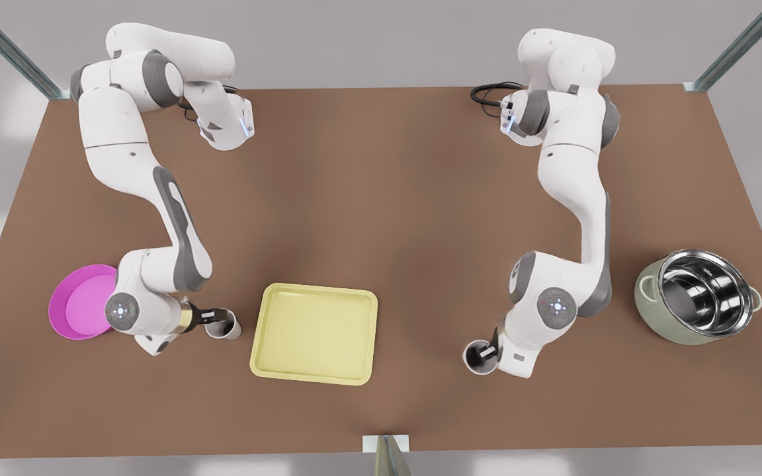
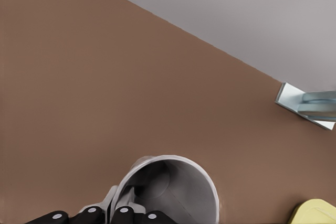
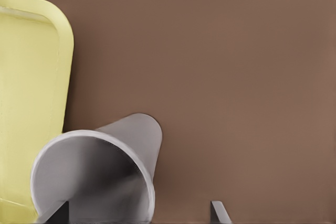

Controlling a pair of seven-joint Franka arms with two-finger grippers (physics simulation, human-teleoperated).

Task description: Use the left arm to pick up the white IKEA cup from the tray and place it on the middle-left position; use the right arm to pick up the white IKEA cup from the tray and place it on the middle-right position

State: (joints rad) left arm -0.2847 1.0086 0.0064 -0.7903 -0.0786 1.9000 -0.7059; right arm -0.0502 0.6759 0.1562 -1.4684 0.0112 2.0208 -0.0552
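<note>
The left arm's black two-finger gripper (image 1: 217,317) is closed on the rim of a white tapered cup (image 1: 225,326) at nine o'clock from the pale yellow square tray (image 1: 315,332), over bare brown table (image 1: 381,198); a round magenta plate (image 1: 80,301) lies further out at nine; the right arm's black gripper (image 1: 487,352) has its fingers parted, one inside, one outside the second white cup (image 1: 477,357), at three o'clock from the tray; a steel-lined grey-green pot (image 1: 698,296) sits beyond.
</note>
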